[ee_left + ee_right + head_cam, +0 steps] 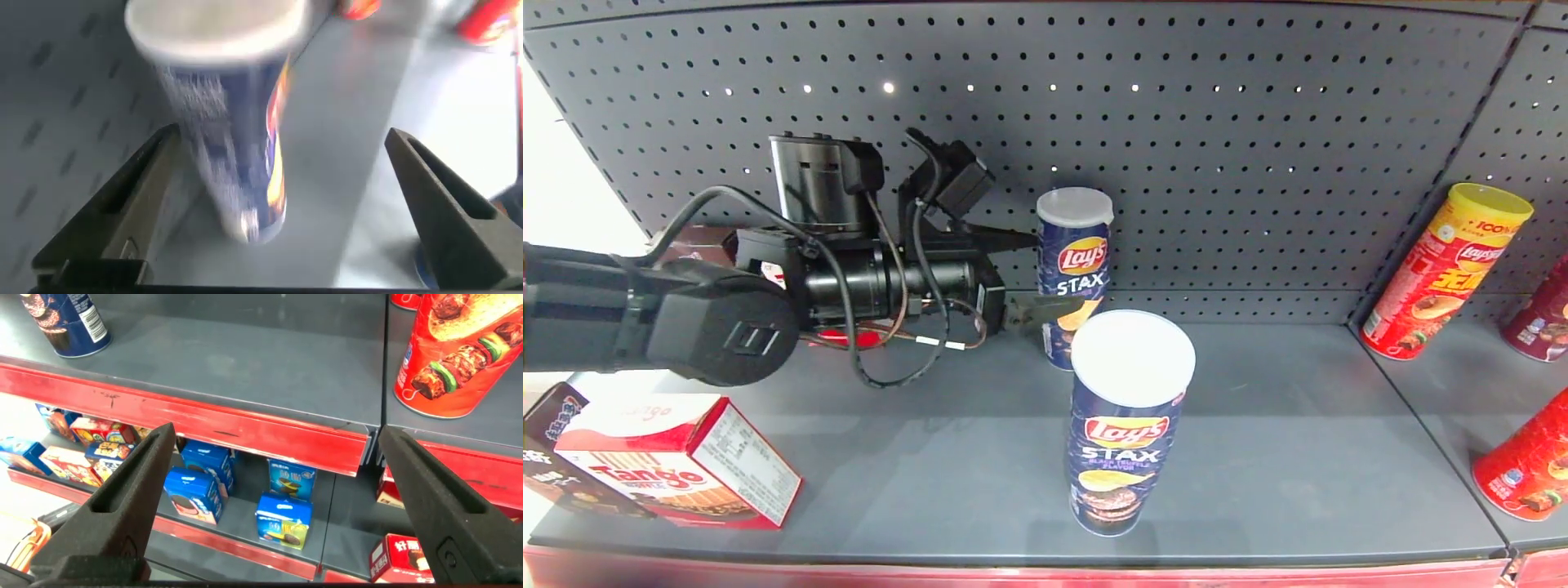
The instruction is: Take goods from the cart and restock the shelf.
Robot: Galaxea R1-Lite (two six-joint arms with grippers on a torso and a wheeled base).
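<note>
Rear blue can (1076,261) upright at back edge of shelf (1298,457), against pegboard (1217,122). Left gripper (1045,273) jaws spread, straddling it, one finger close alongside. Second blue can (1123,441) upright near front edge. Right gripper (278,437) before shelf front edge, jaws spread, nothing between.

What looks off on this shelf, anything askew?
The wafer box at the front left of the shelf sits at an angle to the edge, against a dark box. The rear blue can and front blue can stand upright.
</note>
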